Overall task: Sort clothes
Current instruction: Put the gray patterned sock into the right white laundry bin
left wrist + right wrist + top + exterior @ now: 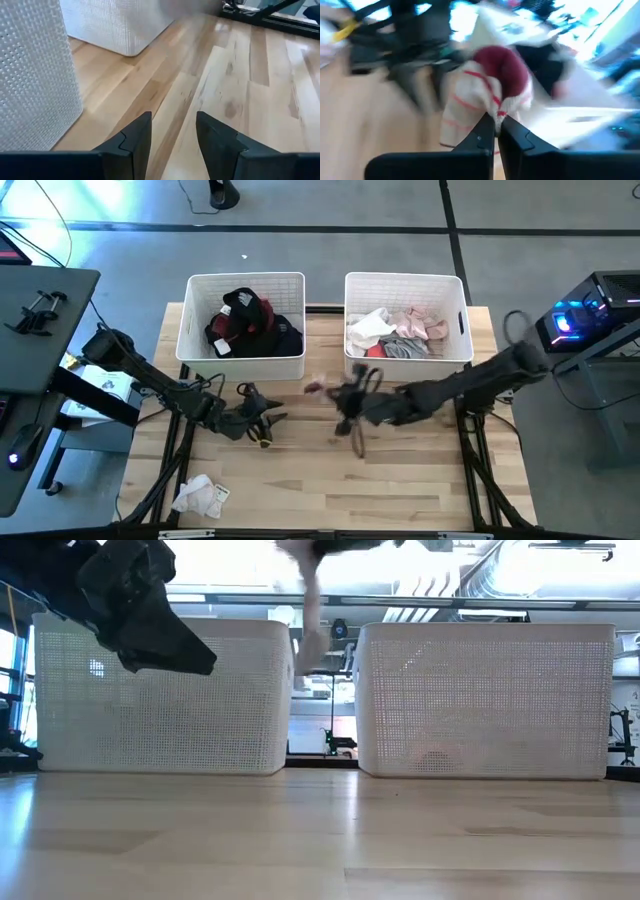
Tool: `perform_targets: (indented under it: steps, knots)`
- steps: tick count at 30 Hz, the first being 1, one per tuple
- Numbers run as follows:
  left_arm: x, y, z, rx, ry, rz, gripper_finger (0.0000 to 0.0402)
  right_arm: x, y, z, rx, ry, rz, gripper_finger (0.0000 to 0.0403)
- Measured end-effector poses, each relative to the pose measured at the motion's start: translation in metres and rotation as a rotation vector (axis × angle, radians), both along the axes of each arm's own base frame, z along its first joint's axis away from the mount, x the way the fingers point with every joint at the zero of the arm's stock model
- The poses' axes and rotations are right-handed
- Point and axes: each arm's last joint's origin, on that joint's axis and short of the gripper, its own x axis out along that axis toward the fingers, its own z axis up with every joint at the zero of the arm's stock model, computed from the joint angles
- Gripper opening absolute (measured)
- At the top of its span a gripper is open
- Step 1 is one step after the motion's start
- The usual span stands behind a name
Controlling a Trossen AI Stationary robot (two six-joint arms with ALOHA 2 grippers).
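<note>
Cream sock (pixel 470 107) with red stripes and maroon toe, pinched in right end effector (pixel 496 131), lifted above counter (pixel 400 480) before right bin (pixel 405 365). Left end effector (pixel 172 135) open, empty, low over counter near left bin (pixel 245 360). White cloth (pixel 200 496) at counter's front left corner.

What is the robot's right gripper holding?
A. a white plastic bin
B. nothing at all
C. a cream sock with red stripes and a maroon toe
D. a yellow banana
C: in the right wrist view the right gripper has its two dark fingers pinched on the cream sock with red stripes and a maroon toe, which dangles past them.
</note>
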Motion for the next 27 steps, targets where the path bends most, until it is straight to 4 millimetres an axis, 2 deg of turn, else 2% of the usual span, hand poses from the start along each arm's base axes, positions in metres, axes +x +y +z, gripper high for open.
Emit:
perform_targets:
  steps: [3,6,8,11,15,19,24,27]
  knots:
    - [0.0,0.0,-0.001,0.002,0.005,-0.001,0.0144,-0.026,-0.015,0.033,-0.1,-0.037,-0.142,0.0003]
    - [0.0,0.0,0.0,0.002,0.005,-0.001,0.0144,-0.051,-0.039,0.059,-0.201,-0.043,-0.307,0.0002]
    - [0.0,0.0,0.0,0.003,0.005,-0.002,0.0144,-0.067,-0.057,0.071,-0.231,-0.025,-0.397,0.0002]
    - [0.0,0.0,0.0,0.006,0.007,-0.004,0.0144,-0.088,-0.088,0.077,-0.215,0.017,-0.507,0.0002]
    - [0.0,0.0,-0.001,0.007,0.008,-0.004,0.0144,-0.115,-0.129,0.074,-0.148,0.098,-0.67,0.0002]
    - [0.0,0.0,-0.001,0.007,0.008,-0.005,0.0144,-0.131,-0.164,0.059,0.062,0.211,-0.699,0.0003]
    - [0.0,0.0,-0.001,0.006,0.007,-0.004,0.0144,-0.141,-0.191,0.036,0.36,0.36,-0.694,0.0032]
    - [0.0,0.0,-0.001,0.003,0.006,-0.002,0.0144,-0.142,-0.202,0.028,0.448,0.393,-0.69,0.005]
